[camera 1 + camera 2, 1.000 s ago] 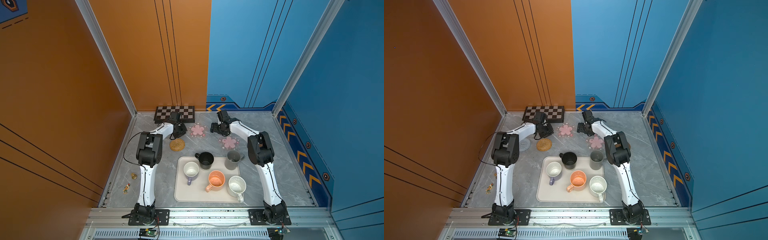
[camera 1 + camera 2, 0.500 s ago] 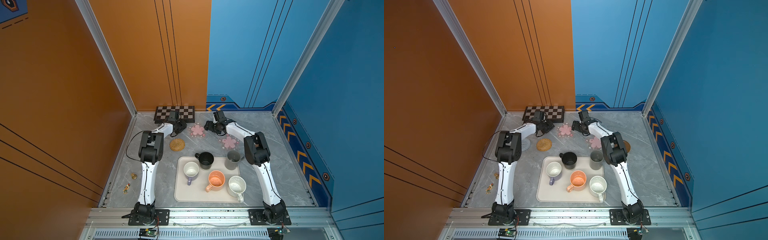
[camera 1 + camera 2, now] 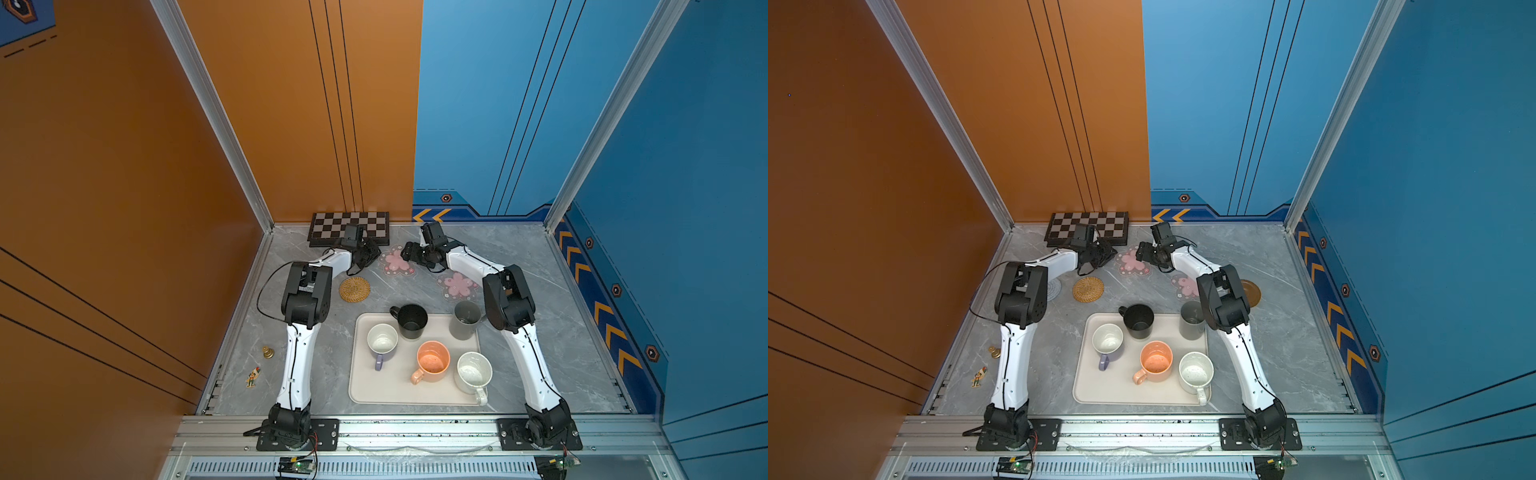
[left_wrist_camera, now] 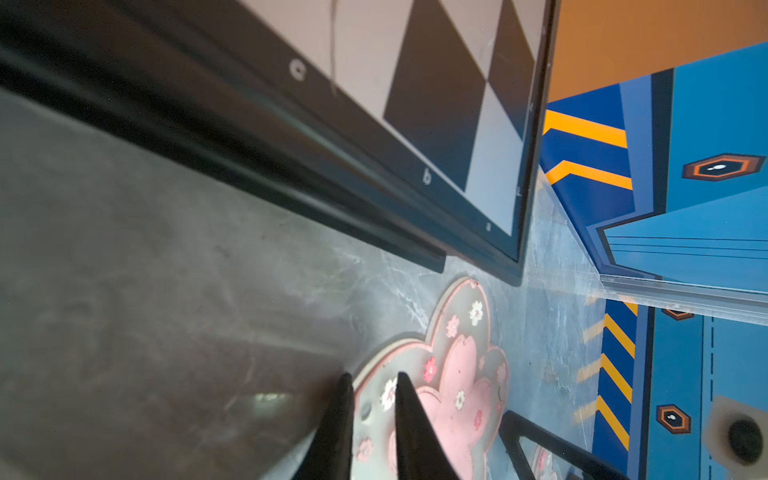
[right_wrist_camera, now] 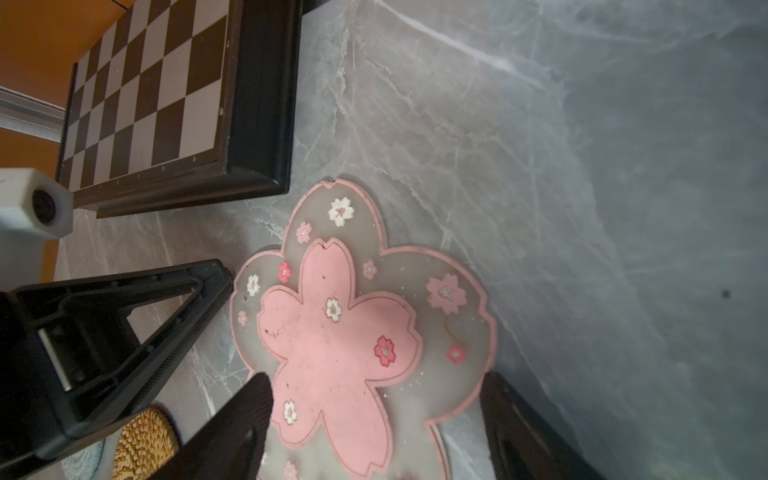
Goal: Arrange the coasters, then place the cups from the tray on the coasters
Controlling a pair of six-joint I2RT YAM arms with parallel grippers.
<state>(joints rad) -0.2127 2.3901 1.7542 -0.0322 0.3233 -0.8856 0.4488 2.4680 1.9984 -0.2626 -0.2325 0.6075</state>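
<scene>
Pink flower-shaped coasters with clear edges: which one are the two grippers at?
The far pink flower-shaped coaster beside the checkered board; the left gripper and right gripper meet there. The other pink coaster lies nearer the cream tray.

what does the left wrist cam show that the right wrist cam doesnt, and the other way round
Only the left wrist view shows the blue wall with orange chevrons. Only the right wrist view shows the tan rattan coaster and the right gripper open astride the pink flower coaster. Both show that coaster, the checkered board, the grey table and the left gripper at the coaster's edge.
</scene>
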